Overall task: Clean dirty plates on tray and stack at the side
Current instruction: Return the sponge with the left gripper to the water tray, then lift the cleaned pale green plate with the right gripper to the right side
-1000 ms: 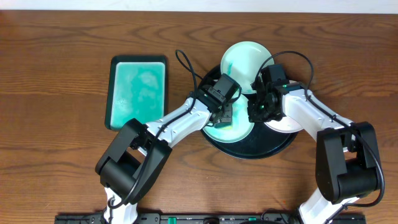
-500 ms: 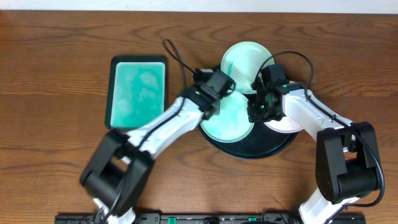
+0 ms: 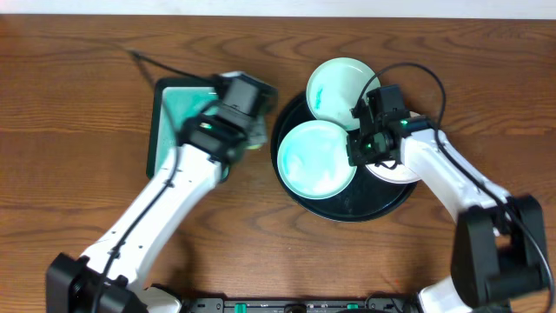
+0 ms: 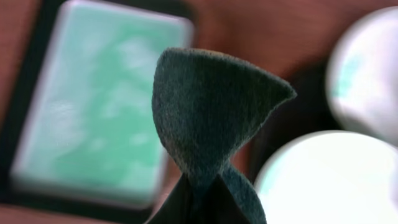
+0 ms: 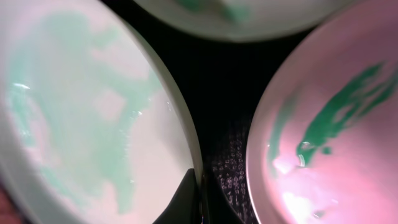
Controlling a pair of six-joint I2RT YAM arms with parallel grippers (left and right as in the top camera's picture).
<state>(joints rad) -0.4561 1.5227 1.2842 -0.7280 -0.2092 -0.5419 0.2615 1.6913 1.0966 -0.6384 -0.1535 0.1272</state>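
Two smeared plates [image 3: 314, 159] are sitting on the tray [image 3: 347, 209] and a third is held up off it, so wiping looks in hand. Left end effector [image 3: 250, 139] is gripping a cloth [image 4: 211, 118] left of the tray. Right end effector [image 3: 360, 148] is lifting the front plate by its rim. Next, probably, the cloth needs bringing to the teal tray.

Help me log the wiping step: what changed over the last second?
The left gripper, shut on a dark cloth, swung left off the front plate on the black tray, toward the teal tray. The right gripper stayed shut between the plates; the front plate was lifted, the other two kept their places.
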